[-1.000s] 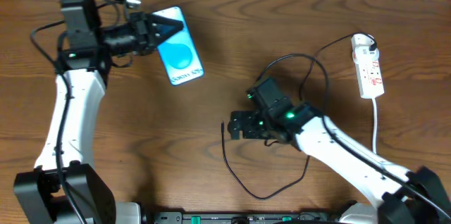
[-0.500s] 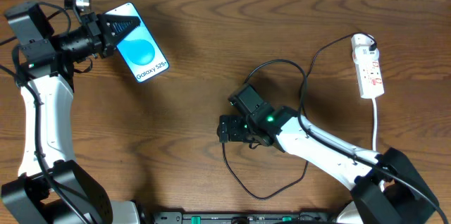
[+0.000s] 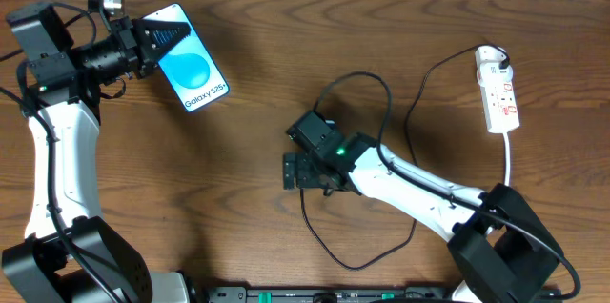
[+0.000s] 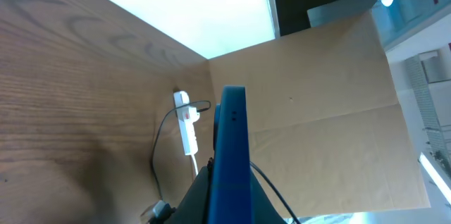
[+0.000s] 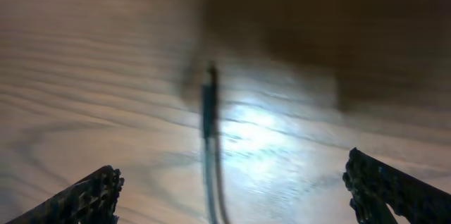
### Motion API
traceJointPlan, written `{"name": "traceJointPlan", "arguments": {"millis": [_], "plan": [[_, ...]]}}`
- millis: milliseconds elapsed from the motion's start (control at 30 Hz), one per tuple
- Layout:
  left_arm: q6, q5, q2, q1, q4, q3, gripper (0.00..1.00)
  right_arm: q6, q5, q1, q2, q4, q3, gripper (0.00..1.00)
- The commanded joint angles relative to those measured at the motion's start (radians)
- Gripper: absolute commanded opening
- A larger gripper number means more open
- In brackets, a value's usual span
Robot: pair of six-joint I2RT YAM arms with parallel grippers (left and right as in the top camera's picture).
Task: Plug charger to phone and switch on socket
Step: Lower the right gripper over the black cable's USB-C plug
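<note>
Right pincer (image 3: 289, 171): jaws stand wide apart and hold nothing. It sits low over the brown wooden bench (image 3: 238, 208), near the middle and toward the front edge. In the blurred right wrist view, the right pincer (image 5: 231, 168) straddles the long thin black charger cable (image 5: 208, 132), whose small plug tip lies on the wood just ahead of the fingers (image 5: 91, 197). Contact between fingers and cable cannot be confirmed.

In the overhead view, the charger cable (image 3: 355, 267) loops from beneath this arm toward the front edge, then back up and across to the narrow white power strip with red marks (image 3: 499, 89). The strip lies by the right edge, near the far corner, and its white cord (image 3: 507, 160) trails toward the front.

Left pincer (image 3: 162, 31): clamped on one end of the small rectangular smartphone (image 3: 193, 72) near the far left corner, its blue screen facing up. The left wrist view shows the smartphone (image 4: 231, 153) edge-on and the power strip (image 4: 187, 129) well beyond it.
</note>
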Motion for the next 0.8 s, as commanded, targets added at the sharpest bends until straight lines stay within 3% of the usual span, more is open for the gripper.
{"name": "traceJointPlan", "arguments": {"millis": [0,600,767], "plan": [[0.014,0.042,-0.018,0.002,0.003,-0.004,0.07,0.031,0.060,0.009,0.006,-0.007,0.032,0.99],[0.014,0.043,-0.018,0.002,0.003,-0.004,0.07,0.124,0.109,0.027,0.185,-0.124,0.188,0.99],[0.014,0.042,-0.018,0.002,0.003,-0.004,0.07,0.138,0.109,0.034,0.191,-0.127,0.188,0.88]]}}
